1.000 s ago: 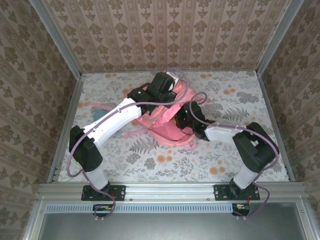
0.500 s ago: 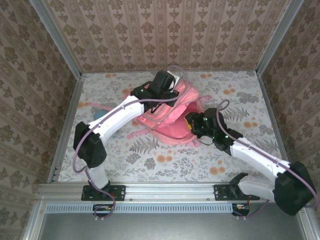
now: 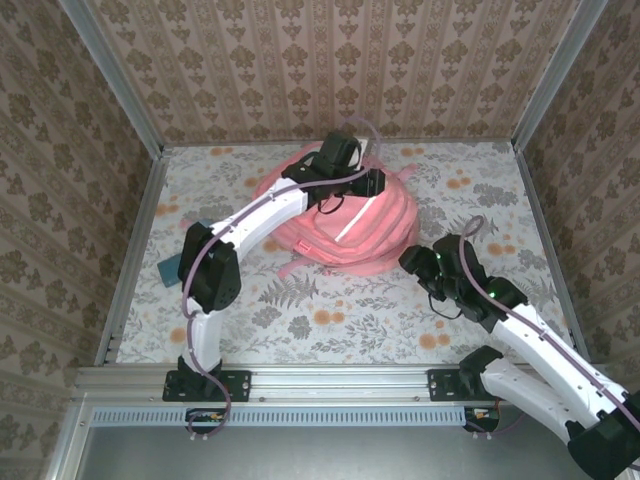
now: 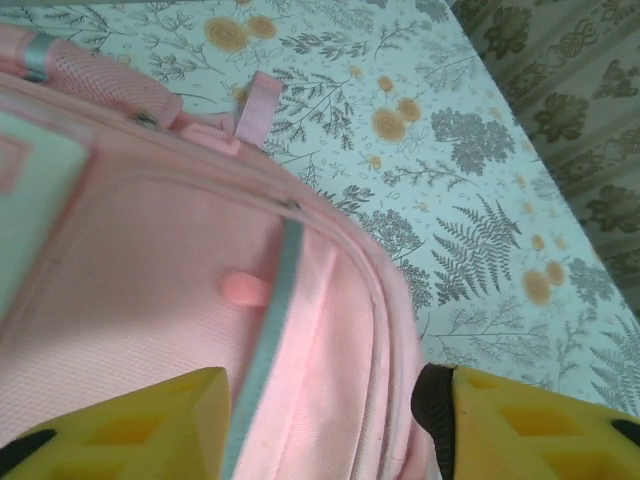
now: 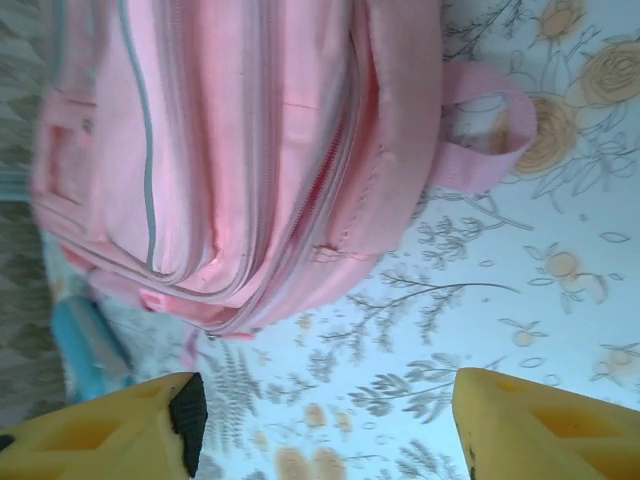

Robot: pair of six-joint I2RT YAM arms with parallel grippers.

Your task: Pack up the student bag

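At the far middle of the flowery table (image 3: 330, 320), the student bag (image 3: 370, 235) (image 4: 150, 300) (image 5: 230, 130) is seen lying as a big pink heap, with a pale stripe running across it. The left gripper (image 3: 352, 192) (image 4: 320, 420) is stretched out over the top of the bag, and its yellow jaws are opening just over the pink cloth. The right gripper (image 3: 415, 260) (image 5: 325, 420) is held just beside the bag on its near right, not touching it; its jaws are spread wide apart, with nothing between them. A small blue-green thing (image 3: 170, 270) (image 5: 85, 350) is seen lying on the table, well to the left of the bag.
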